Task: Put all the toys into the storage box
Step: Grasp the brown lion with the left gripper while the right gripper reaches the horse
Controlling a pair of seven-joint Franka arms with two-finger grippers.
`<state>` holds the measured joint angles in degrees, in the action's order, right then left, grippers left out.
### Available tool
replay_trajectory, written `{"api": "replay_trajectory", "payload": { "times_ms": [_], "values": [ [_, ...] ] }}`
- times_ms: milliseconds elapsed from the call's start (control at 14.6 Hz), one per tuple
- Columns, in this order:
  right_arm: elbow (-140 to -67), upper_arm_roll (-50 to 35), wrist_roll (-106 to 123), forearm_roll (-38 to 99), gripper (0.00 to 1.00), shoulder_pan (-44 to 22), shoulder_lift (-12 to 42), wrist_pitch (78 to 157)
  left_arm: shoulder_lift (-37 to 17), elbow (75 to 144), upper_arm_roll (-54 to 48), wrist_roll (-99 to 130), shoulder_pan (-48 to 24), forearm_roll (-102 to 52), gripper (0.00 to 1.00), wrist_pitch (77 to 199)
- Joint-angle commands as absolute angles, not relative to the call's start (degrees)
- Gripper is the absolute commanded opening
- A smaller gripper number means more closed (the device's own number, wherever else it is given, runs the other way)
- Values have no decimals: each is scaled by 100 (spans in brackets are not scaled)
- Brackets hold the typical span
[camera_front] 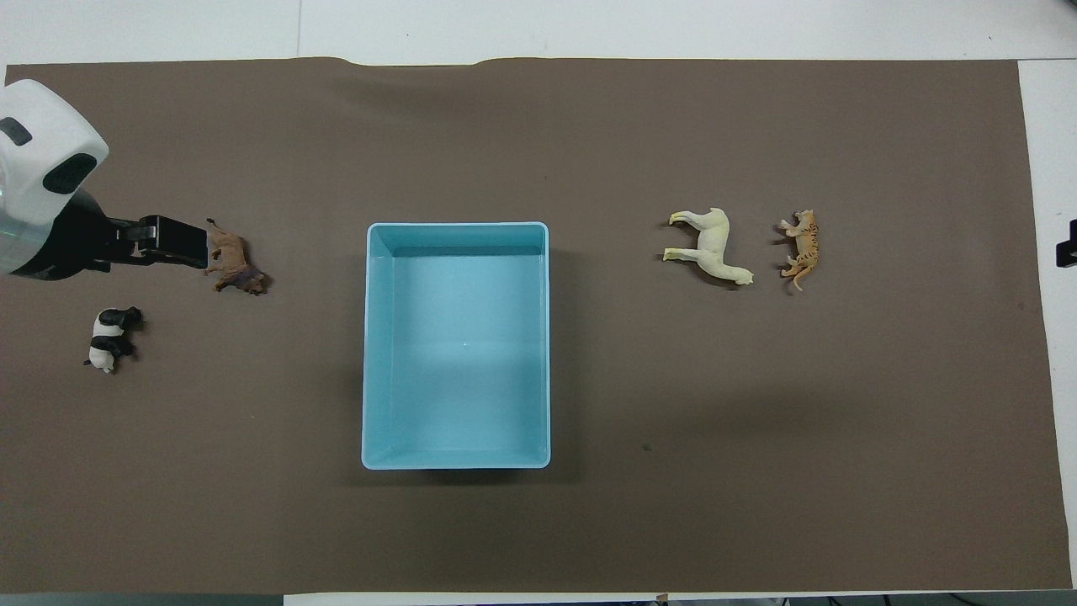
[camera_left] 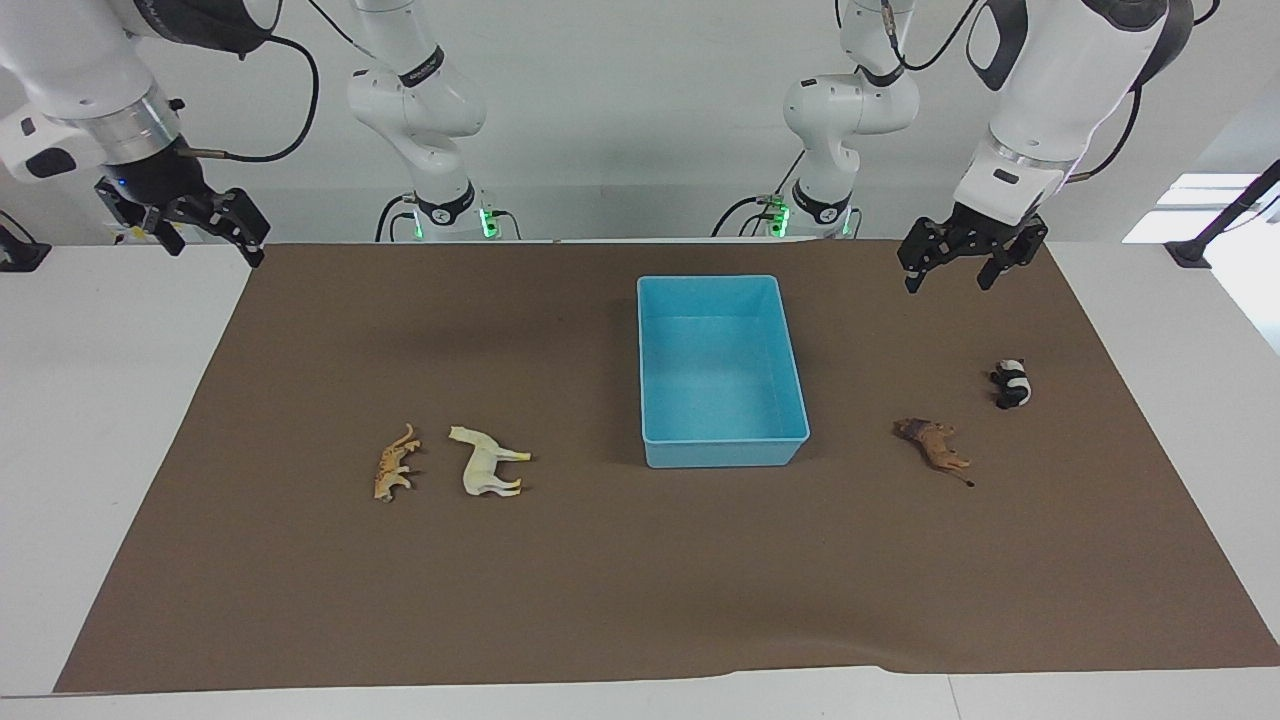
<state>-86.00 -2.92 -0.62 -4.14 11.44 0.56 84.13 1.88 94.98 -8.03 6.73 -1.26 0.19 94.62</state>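
Storage box: a light blue bin [camera_left: 722, 370] with nothing in it sits on the mat, midway between the table's two ends.
Horse and cat: the cream-white horse [camera_left: 487, 461] and orange spotted cat [camera_left: 396, 462] lie on their sides, just beside each other, toward the right arm's end, the cat closer to that edge.
Lion and panda: the brown lion [camera_left: 935, 446] and black-and-white panda [camera_left: 1012, 383] lie near each other toward the left arm's end, the panda nearer the robots.
Left gripper: the left gripper [camera_left: 957, 272] hangs in the air toward the left arm's end of the mat, well above panda and lion, fingers spread wide, holding nothing.
Right gripper: the right gripper [camera_left: 210, 238] hangs toward the mat's other end, well apart from horse and cat; fingers spread wide.
Surface: a brown mat [camera_left: 640, 590] covers a white table [camera_left: 100, 420].
Room: a pale wall.
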Motion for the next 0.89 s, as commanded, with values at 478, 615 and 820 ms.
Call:
{"api": "replay_trajectory", "payload": {
  "times_ms": [478, 615, 820],
  "values": [
    [-8675, -351, -211, -413, 100, 960, 18, 8552, 877, 11113, -765, 913, 149, 9, 100, 10804],
    [-8910, -360, -53, -404, 100, 713, -35, 8839, 844, 11635, -756, 1116, 176, 9, 100, 11817],
    [-9710, -360, -297, -334, 100, 82, 8, 10016, 99, 11672, -756, 1055, 237, 166, 100, 12512]
  ]
}}
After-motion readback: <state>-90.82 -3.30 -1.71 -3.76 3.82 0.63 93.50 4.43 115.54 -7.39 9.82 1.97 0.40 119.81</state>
